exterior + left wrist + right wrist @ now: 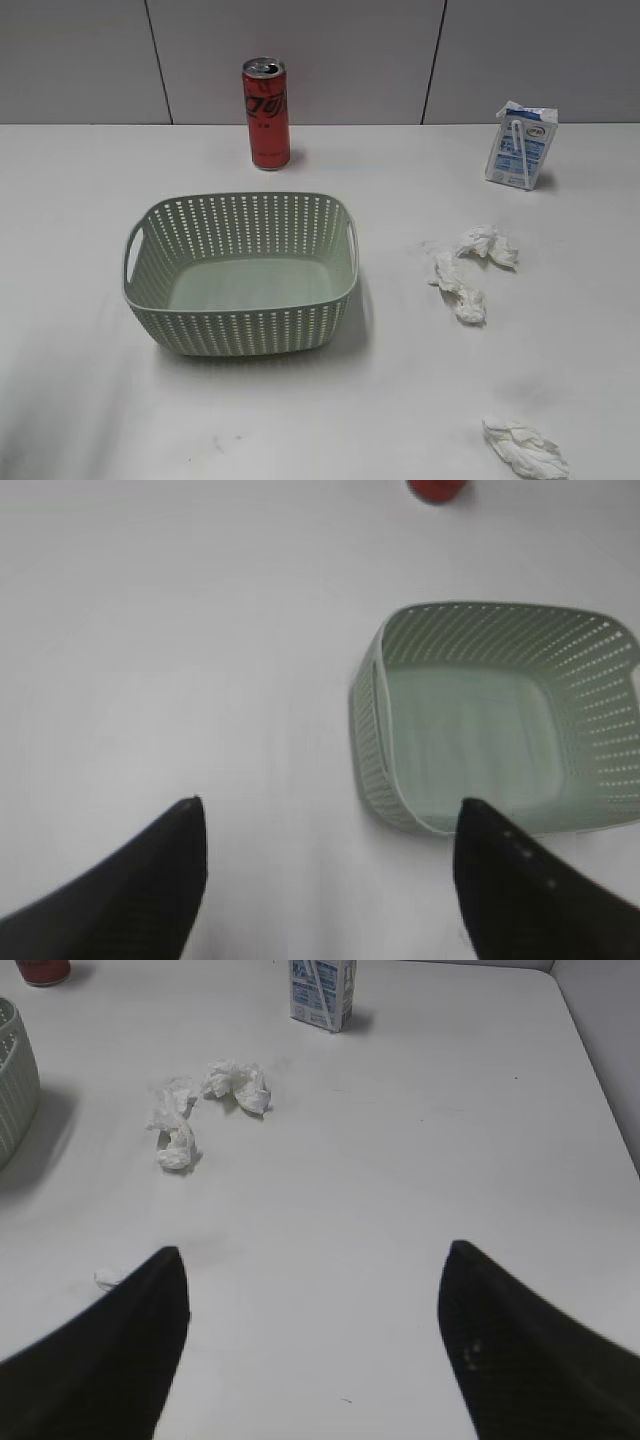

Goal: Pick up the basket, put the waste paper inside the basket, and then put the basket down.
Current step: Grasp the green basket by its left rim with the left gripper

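The sage-green basket (240, 275) stands empty on the white table, left of centre; it also shows in the left wrist view (500, 720) and at the left edge of the right wrist view (12, 1070). Waste paper lies to its right: a small wad (490, 245), a longer twisted wad (458, 288) and a third wad (525, 448) at the front. The right wrist view shows the pair (200, 1110) and a sliver of the third (108, 1279). My left gripper (328, 810) is open and empty, left of the basket. My right gripper (315, 1255) is open and empty over bare table.
A red drink can (266, 113) stands behind the basket. A blue-and-white drink carton (521, 146) stands at the back right, also in the right wrist view (322, 992). The table's right edge (600, 1060) shows in the right wrist view.
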`<act>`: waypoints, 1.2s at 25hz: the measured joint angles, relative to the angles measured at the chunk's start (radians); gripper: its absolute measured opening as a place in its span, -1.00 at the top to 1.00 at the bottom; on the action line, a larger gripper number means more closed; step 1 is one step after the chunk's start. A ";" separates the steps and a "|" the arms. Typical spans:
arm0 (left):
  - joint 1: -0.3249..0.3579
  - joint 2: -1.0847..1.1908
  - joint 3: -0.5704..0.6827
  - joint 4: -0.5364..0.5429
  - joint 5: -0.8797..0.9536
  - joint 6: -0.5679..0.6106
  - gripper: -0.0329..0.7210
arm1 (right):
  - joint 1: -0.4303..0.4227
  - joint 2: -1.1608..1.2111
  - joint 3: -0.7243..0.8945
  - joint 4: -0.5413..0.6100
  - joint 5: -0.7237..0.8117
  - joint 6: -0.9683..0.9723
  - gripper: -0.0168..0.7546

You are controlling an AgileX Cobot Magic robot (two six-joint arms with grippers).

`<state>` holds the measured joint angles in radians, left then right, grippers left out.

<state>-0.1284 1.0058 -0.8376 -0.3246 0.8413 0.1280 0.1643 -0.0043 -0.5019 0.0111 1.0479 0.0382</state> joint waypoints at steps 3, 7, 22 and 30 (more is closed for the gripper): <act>-0.063 0.190 -0.113 0.035 0.043 -0.017 -0.63 | 0.000 0.000 0.000 0.000 0.000 0.000 -0.56; -0.174 0.409 -0.267 0.229 0.100 -0.187 -0.61 | 0.000 0.000 0.000 0.000 0.000 -0.001 -0.56; -0.291 0.903 -0.465 0.297 0.124 -0.361 -0.60 | 0.000 0.000 0.000 0.000 0.000 -0.001 -0.56; -0.291 0.973 -0.470 0.252 0.100 -0.367 -0.29 | 0.000 0.000 0.000 0.000 0.000 0.000 -0.56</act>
<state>-0.4199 1.9788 -1.3075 -0.0726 0.9413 -0.2389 0.1643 -0.0043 -0.5019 0.0111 1.0479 0.0384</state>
